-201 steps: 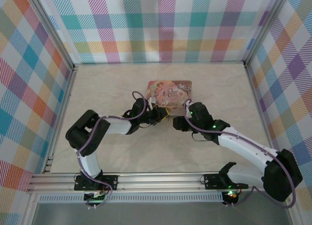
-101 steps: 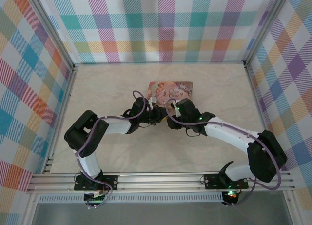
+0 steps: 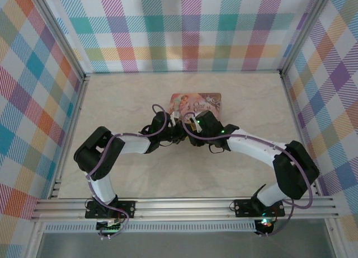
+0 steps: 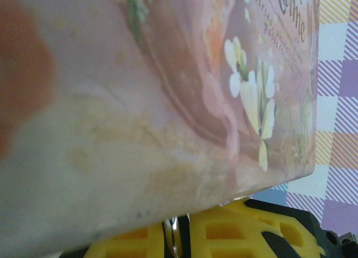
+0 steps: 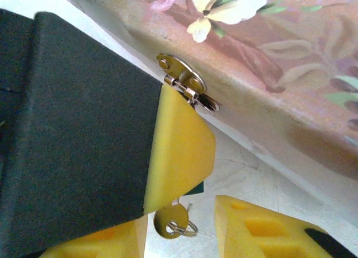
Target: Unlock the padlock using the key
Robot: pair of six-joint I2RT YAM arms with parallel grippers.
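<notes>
Your right fingers (image 5: 263,227) stand part open either side of the key (image 5: 169,221), touching nothing. Centre on its round head and close squarely before you turn. Beyond it, the left fingers (image 5: 179,151) are clamped shut, apparently on the padlock, which is hidden beneath the hasp (image 5: 184,85) of the tin (image 5: 291,62).

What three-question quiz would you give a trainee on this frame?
1. True or false: the right tool is clamped shut on the key.
2. What is fixed to the side of the pink tin? A) metal hasp B) carry handle C) paper sticker
3. Fill in: the key's round head carries a small metal ____.
Key: 1 false, its pads stand apart on either side of the key; 2 A; 3 ring.
</notes>
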